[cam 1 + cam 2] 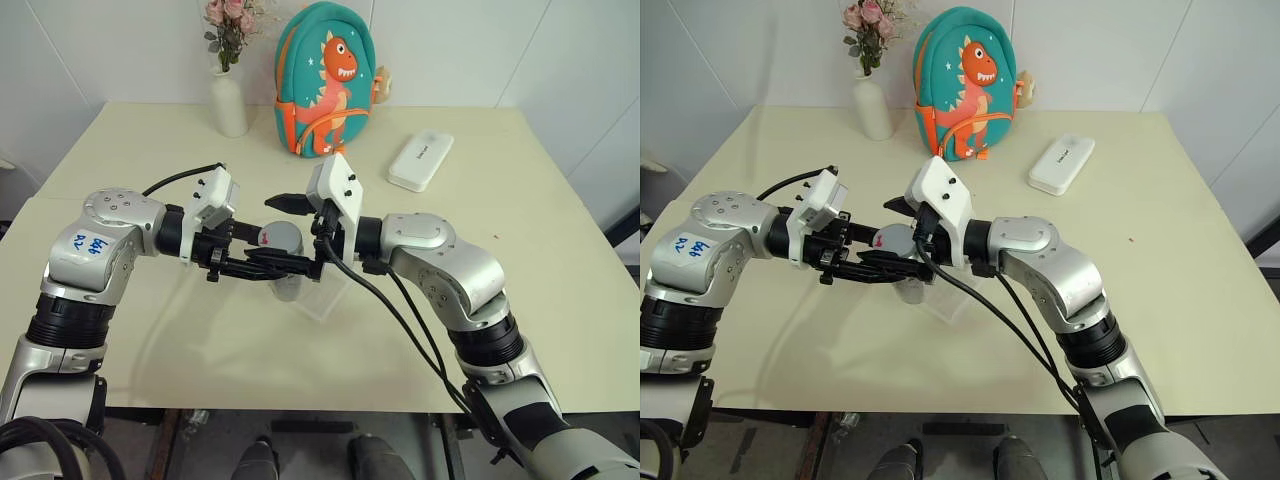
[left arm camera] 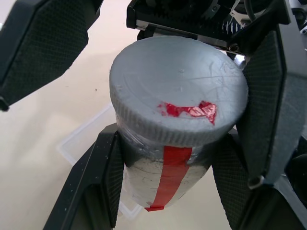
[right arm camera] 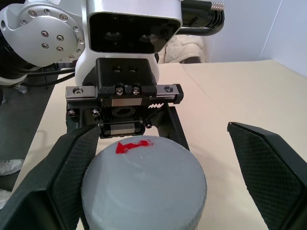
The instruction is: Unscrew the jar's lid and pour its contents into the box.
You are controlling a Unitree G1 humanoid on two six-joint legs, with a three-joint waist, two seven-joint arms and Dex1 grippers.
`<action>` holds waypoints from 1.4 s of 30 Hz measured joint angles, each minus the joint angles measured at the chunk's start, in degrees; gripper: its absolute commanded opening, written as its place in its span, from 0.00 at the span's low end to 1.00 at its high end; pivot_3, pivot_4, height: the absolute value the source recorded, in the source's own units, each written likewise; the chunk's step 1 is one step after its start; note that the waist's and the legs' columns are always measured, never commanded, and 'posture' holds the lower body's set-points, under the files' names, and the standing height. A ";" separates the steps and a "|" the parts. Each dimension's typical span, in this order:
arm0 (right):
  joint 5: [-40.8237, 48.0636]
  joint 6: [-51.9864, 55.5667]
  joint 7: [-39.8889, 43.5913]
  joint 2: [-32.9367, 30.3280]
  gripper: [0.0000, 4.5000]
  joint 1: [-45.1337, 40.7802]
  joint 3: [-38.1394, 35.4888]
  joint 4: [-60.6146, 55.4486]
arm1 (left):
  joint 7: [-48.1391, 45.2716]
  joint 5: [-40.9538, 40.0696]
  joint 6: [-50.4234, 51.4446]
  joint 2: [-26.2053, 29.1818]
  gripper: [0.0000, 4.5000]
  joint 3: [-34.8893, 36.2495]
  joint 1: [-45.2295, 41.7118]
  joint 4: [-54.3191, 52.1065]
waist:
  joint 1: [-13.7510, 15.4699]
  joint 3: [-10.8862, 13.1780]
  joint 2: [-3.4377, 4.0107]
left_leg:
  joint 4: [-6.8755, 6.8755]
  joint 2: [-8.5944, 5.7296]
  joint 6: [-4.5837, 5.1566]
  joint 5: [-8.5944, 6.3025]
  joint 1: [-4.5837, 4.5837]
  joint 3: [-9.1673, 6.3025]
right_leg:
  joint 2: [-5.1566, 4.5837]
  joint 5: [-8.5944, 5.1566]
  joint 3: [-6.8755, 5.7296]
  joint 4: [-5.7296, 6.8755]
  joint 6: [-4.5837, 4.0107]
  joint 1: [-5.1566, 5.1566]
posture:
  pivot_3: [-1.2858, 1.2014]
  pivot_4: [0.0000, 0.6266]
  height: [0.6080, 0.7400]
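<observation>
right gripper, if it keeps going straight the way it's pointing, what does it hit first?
The lid, most likely. The right gripper is open with its fingers on either side of the grey cap, which sits on the jar held by the left gripper. Just behind the lid is the left gripper's body.

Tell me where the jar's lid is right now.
The lid is still on the jar, held up by the left gripper above the clear box at mid-table; the right gripper straddles it, open.
</observation>
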 measured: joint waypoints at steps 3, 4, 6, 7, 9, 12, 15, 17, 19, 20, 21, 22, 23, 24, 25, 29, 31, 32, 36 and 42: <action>0.10 0.10 0.14 -0.79 0.99 0.18 -0.13 -0.61 | 0.16 0.00 0.01 0.02 0.53 0.01 0.00 0.00 | 0.02 0.00 0.00 | 0.01 0.00 0.00 0.00 0.00 0.00 | 0.00 0.00 0.00 0.00 0.00 0.00 | 0.52 0.24 1.00; 0.22 0.19 0.19 -1.15 0.99 0.38 -0.25 -0.89 | 0.23 0.00 0.01 0.02 0.53 0.01 0.00 0.01 | 0.03 0.00 0.00 | 0.00 0.00 0.00 0.00 0.00 0.00 | 0.00 0.00 0.00 0.00 0.00 0.00 | 0.52 0.24 1.00; 0.74 0.75 0.39 -2.23 0.99 0.77 -0.72 -1.72 | 0.46 0.01 0.02 0.02 0.53 0.02 0.00 0.07 | 0.07 0.00 0.00 | 0.01 0.00 0.00 0.00 0.00 0.00 | 0.00 0.00 0.00 -0.01 0.00 0.00 | 0.52 0.24 1.00; 1.08 1.05 0.48 -2.64 0.99 1.00 -1.05 -2.06 | 0.65 0.01 0.02 0.03 0.53 0.04 0.00 0.07 | 0.06 0.00 0.00 | 0.00 0.00 0.00 0.00 0.00 0.00 | 0.00 0.00 0.00 -0.01 0.00 0.00 | 0.52 0.24 1.00; 1.31 1.27 0.51 -3.34 0.99 1.52 -1.35 -2.76 | 0.79 0.01 0.02 0.03 0.53 0.03 0.00 0.09 | 0.01 0.00 0.00 | 0.00 0.00 0.00 0.00 0.00 0.00 | 0.00 0.00 0.00 0.00 0.00 0.00 | 0.52 0.24 1.00; 1.60 1.45 0.63 -4.15 0.99 1.61 -1.38 -3.12 | 0.84 0.03 0.01 0.03 0.53 0.03 0.00 0.20 | -0.03 0.00 0.00 | 0.01 0.00 0.00 0.00 0.00 0.00 | 0.00 0.00 0.00 0.00 0.00 0.00 | 0.52 0.24 1.00; 1.87 1.69 0.62 -4.31 0.99 1.61 -1.42 -3.12 | 0.84 0.04 0.00 0.03 0.53 0.03 0.00 0.30 | 0.01 0.00 0.00 | 0.00 0.00 0.00 0.00 0.00 0.00 | 0.00 0.00 0.00 0.00 0.00 0.00 | 0.52 0.24 1.00; 1.92 1.92 0.62 -4.30 0.99 1.61 -1.43 -3.12 | 0.84 0.04 -0.04 0.02 0.53 0.03 0.00 0.34 | 0.01 0.00 0.00 | 0.00 0.00 0.00 0.00 0.00 0.00 | 0.00 0.00 0.00 0.00 0.00 0.00 | 0.52 0.24 1.00; 2.28 2.04 0.67 -4.27 0.99 1.61 -1.44 -3.12 | 0.80 0.03 -0.17 0.00 0.53 0.03 0.00 0.40 | 0.01 0.00 0.00 | 0.00 0.00 0.00 0.00 0.00 0.00 | 0.00 0.00 0.00 0.00 0.00 0.00 | 0.52 0.24 1.00; 2.48 2.11 0.69 -4.23 0.99 1.61 -1.46 -3.12 | 0.71 0.03 -0.32 0.00 0.53 0.03 0.00 0.42 | 0.01 0.00 0.00 | 0.00 0.00 0.00 0.00 0.00 0.00 | 0.00 0.00 0.00 0.00 0.00 0.00 | 0.52 0.24 1.00; 2.58 2.18 0.70 -4.16 0.99 1.61 -1.47 -3.12 | 0.68 0.03 -0.43 0.00 0.53 0.03 -0.01 0.42 | 0.01 0.00 0.00 | 0.00 0.00 0.00 0.00 0.00 0.00 | 0.00 0.00 0.00 0.00 0.00 0.00 | 0.52 0.24 1.00; 2.79 2.23 0.73 -4.05 0.99 1.64 -1.48 -3.12 | 0.66 0.03 -0.49 0.00 0.53 0.03 -0.01 0.44 | 0.01 0.00 0.00 | 0.00 0.00 0.00 0.00 0.00 0.00 | 0.00 0.00 0.00 0.00 0.00 0.00 | 0.52 0.24 1.00; 3.27 2.24 0.83 -3.93 0.99 1.72 -1.48 -3.12 | 0.66 0.03 -0.52 -0.02 0.53 0.03 -0.01 0.48 | 0.00 0.00 0.00 | 0.00 0.00 0.00 0.00 0.00 0.00 | 0.00 0.00 0.00 0.00 0.00 0.00 | 0.52 0.24 1.00; 3.76 2.24 1.07 -3.79 0.99 1.82 -1.48 -3.14 | 0.66 0.03 -0.54 -0.03 0.53 0.03 -0.02 0.55 | 0.01 0.00 0.00 | 0.00 0.00 0.00 0.00 0.00 0.00 | 0.00 0.00 0.00 0.00 0.00 0.00 | 0.52 0.24 1.00; 3.92 2.24 1.24 -3.65 0.99 1.89 -1.47 -3.16 | 0.66 0.03 -0.55 -0.04 0.53 0.03 -0.02 0.64 | 0.01 0.00 0.00 | 0.01 0.00 0.00 0.00 0.00 0.00 | 0.00 0.00 0.00 0.00 0.00 0.00 | 0.52 0.24 1.00; 4.01 2.14 1.31 -3.30 0.99 1.90 -1.47 -3.16 | 0.66 0.03 -0.56 -0.07 0.53 0.03 -0.02 0.75 | 0.01 0.00 0.00 | 0.00 0.00 0.00 0.00 0.00 0.00 | 0.00 0.00 0.00 0.00 0.00 0.00 | 0.52 0.24 1.00; 4.01 1.92 1.34 -3.10 0.99 1.90 -1.47 -3.16 | 0.66 0.03 -0.56 -0.09 0.53 0.03 -0.03 0.75 | 0.00 0.00 0.00 | 0.00 0.00 0.00 0.00 0.00 0.00 | 0.00 0.00 0.00 0.00 0.00 0.00 | 0.52 0.24 1.00; 4.00 1.79 1.34 -3.09 0.99 1.90 -1.47 -3.16 | 0.66 0.03 -0.56 -0.09 0.53 0.03 -0.03 0.75 | 0.01 0.00 0.00 | 0.00 0.00 0.00 0.00 0.00 0.00 | 0.00 0.00 0.00 -0.01 0.00 0.00 | 0.52 0.24 1.00; 4.00 1.06 1.61 -2.75 0.99 1.90 -1.47 -3.16 | 0.67 0.03 -0.56 -0.10 0.53 0.03 -0.03 0.74 | 0.01 0.00 0.00 | 0.00 0.00 0.00 0.00 0.00 0.00 | 0.00 0.00 0.00 0.00 0.00 0.00 | 0.52 0.24 1.00; 3.98 1.04 2.05 -2.59 0.99 1.90 -1.39 -3.14 | 0.68 0.02 -0.56 -0.10 0.53 0.03 -0.03 0.74 | 0.01 0.00 0.00 | 0.01 0.00 0.00 0.00 0.00 0.00 | 0.00 0.00 0.00 0.00 0.00 0.00 | 0.52 0.24 1.00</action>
